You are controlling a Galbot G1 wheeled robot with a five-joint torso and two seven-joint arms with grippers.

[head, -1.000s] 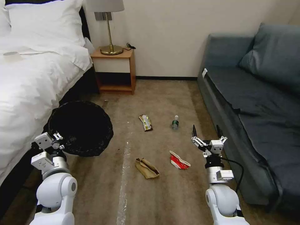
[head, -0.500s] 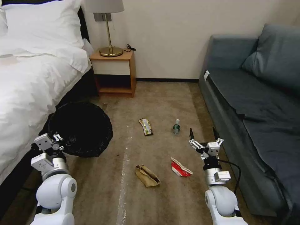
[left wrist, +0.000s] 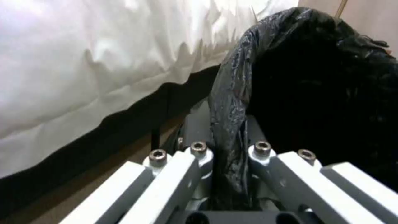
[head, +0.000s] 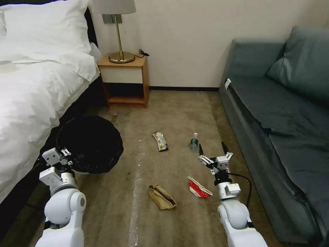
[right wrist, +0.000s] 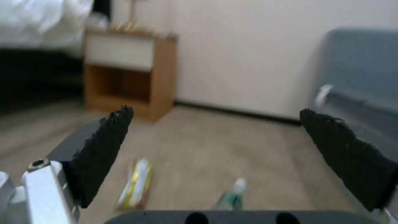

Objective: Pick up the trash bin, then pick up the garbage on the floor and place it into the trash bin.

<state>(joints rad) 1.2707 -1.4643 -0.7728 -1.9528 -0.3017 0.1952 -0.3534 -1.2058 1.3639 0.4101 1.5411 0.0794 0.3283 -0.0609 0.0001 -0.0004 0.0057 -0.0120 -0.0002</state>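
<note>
The left gripper [head: 65, 153] is clamping the near rim of the trash bin [head: 89, 144], its forearm rising from the lower left and pointing forward toward the bed [head: 31, 99]. In the left wrist view the two fingers [left wrist: 199, 124] are closing on a fold of the black liner [left wrist: 232, 124], one on each side of it. The bin is held up off the floor beside the bed, mouth facing up, liner crinkled over the rim.

The right gripper [head: 211, 150] is hovering above the carpet [head: 178, 113] with its arm reaching up from the lower right, wrist roughly upright and fingertips pointing forward. The jaws are spread wide and holding nothing; the right wrist view shows both black pads [right wrist: 104, 146] well apart.

The small bottle [head: 194, 141] is lying just beside the right gripper's left finger, on the floor ahead. The snack wrapper [head: 160, 141] is lying flat to the left of the bottle. The red-and-white carton [head: 199, 188] is lying near the right forearm, closer to the robot. The brown paper bag [head: 161, 197] is lying left of the carton. The sofa [head: 281, 113] is running along the right side.
</note>
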